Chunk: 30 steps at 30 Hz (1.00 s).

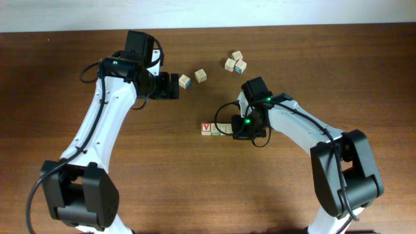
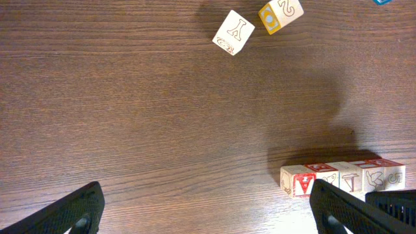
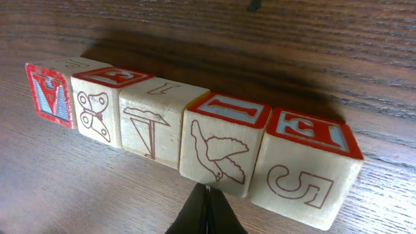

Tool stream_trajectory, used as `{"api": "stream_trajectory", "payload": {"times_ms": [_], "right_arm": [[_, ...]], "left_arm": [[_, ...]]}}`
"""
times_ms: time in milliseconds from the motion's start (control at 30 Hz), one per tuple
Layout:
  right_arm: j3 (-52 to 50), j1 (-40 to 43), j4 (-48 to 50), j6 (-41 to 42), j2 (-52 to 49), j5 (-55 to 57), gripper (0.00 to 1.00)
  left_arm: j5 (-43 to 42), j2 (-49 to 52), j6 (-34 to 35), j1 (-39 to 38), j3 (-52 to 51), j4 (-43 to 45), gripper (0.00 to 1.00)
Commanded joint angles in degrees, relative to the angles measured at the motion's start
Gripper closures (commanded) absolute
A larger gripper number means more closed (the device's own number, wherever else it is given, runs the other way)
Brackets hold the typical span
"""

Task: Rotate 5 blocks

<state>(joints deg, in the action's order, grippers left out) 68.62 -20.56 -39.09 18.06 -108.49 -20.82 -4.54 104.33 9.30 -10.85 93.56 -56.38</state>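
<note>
Five blocks (image 3: 195, 130) sit touching in a row on the worktop (image 3: 65, 195). The right tool (image 3: 207, 209), pinched shut and empty, points at the bird-faced block (image 3: 218, 153); a push could scatter the row. The left tool (image 1: 173, 86) gapes wide, holding nothing

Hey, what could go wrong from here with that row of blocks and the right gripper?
The shut right gripper points at the bird-picture cube inside the row of five pale wooden alphabet cubes; a push may skew the whole line. The cubes sit flush, so jaws opening around one would likely knock its neighbours.
</note>
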Motion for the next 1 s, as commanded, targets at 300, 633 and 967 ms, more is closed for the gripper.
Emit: {"api": "stream_trajectory", "payload": {"times_ms": [300,633,967], "right_arm": [[0.8,0.0,0.5,0.5,-0.6,0.5,0.96],[2.2,0.1,-1.5,0.2,4.3,-0.3,0.96],[2.0,3.0,-7.5,0.3,6.8,6.1,0.96]], "left_arm": [[-0.7,0.2,0.5,0.2,0.9,-0.1,0.01],[-0.6,0.2,0.5,0.2,0.9,-0.1,0.01],[-0.6,0.2,0.5,0.2,0.9,-0.1,0.01]]}}
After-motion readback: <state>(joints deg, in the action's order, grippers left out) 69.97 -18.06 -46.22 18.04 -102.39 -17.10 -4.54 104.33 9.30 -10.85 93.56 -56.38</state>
